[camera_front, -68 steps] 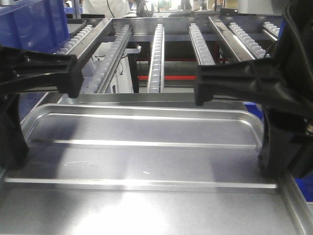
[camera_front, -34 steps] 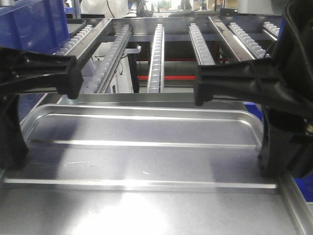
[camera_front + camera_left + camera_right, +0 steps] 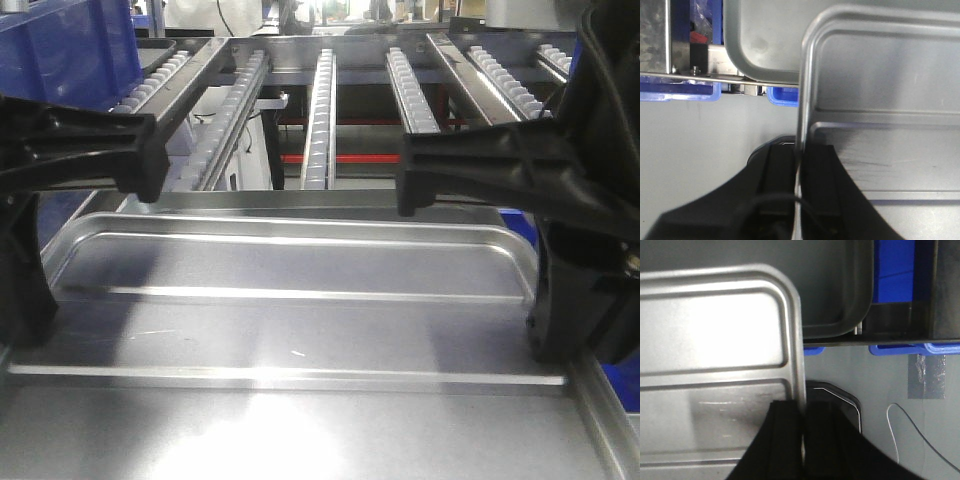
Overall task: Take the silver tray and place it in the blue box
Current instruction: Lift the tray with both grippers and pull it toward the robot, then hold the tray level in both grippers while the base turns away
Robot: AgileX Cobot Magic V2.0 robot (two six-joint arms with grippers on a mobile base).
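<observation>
Roller rails stretch behind the silver tray, whose two end rims are pinched in the closed left gripper and right gripper, so both arms should rise together and level toward the blue box.

The silver tray runs off the bottom edge of the front view, its near rim unseen; the blue box is cropped to a corner at upper left, its interior hidden.
</observation>
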